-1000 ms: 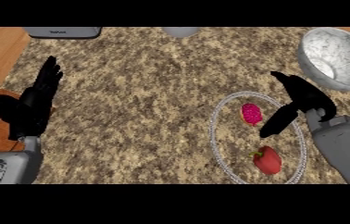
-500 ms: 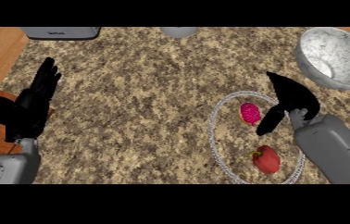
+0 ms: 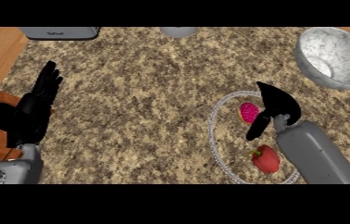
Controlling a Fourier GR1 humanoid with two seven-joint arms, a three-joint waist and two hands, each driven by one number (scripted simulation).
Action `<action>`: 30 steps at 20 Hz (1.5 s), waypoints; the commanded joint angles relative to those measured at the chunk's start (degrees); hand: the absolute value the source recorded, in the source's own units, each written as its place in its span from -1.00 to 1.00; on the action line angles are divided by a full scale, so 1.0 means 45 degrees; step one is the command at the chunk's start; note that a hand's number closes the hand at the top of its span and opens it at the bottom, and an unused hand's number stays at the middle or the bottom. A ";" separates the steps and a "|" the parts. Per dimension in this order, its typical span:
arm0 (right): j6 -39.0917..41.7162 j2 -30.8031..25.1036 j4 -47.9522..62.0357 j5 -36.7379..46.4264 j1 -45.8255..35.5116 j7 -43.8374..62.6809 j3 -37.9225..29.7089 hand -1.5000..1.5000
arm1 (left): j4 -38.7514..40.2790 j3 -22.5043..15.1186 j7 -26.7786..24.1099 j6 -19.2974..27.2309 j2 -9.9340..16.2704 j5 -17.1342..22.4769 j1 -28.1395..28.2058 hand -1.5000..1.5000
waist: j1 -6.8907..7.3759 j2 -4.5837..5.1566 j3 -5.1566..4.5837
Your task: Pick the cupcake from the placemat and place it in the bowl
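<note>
A pink cupcake (image 3: 248, 112) sits on a round placemat (image 3: 216, 140) with a pale rim, at the right of the counter. My right hand (image 3: 276, 105) hovers just right of the cupcake, fingers curved and open, thumb pointing down beside it and hiding part of it. The grey speckled bowl (image 3: 325, 56) stands at the far right, partly cut by the view's edge. My left hand (image 3: 37, 106) rests open at the left edge, fingers up.
A red pepper-like item (image 3: 266, 158) lies on the placemat, near my right forearm. A grey appliance (image 3: 60, 32) stands at the back left and a small grey round object (image 3: 179, 31) at the back middle. Wooden surface shows at the left edge.
My right hand has moved left and a little down, closing in on the cupcake's right side. The forearm has come further into view. The left hand has not moved.
</note>
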 commanded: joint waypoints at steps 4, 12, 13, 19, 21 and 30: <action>0.0385 0.1170 0.0264 0.1282 0.0344 0.0216 -0.0585 -1.00 | 0.0458 0.0377 -0.0003 -0.0234 -0.0332 -0.0424 -0.0704 0.00 | -0.0022 0.0000 -0.0002; 0.0861 0.1462 0.1015 0.2111 0.0116 -0.0609 -0.1590 -1.00 | 0.1048 0.0736 -0.0288 -0.0605 -0.0545 -0.0688 -0.0825 0.00 | -0.0054 0.0002 -0.0003; -0.0074 0.1806 0.2836 0.2479 -0.0231 -0.1442 -0.1765 -1.00 | 0.1048 0.0561 -0.0504 -0.0382 -0.0815 -0.0907 -0.0576 0.00 | -0.0004 0.0017 0.0000; -0.0110 0.2456 0.3908 0.2562 -0.0697 -0.2915 -0.1895 1.00 | 0.0339 0.1618 -0.0397 -0.1661 0.0130 0.0075 -0.0050 0.00 | 0.0082 0.0014 0.0002; -0.0205 0.2355 0.4100 0.2706 -0.0775 -0.3502 -0.2397 1.00 | 0.0068 0.1361 0.0167 -0.1405 -0.0221 -0.0288 -0.0273 0.00 | 0.0032 0.0009 0.0002; -0.2016 0.2512 0.4830 0.4156 -0.0492 -0.4447 -0.2598 1.00 | 0.0096 0.1676 0.0144 -0.1561 -0.0286 -0.0389 -0.0296 0.00 | 0.0019 0.0008 0.0000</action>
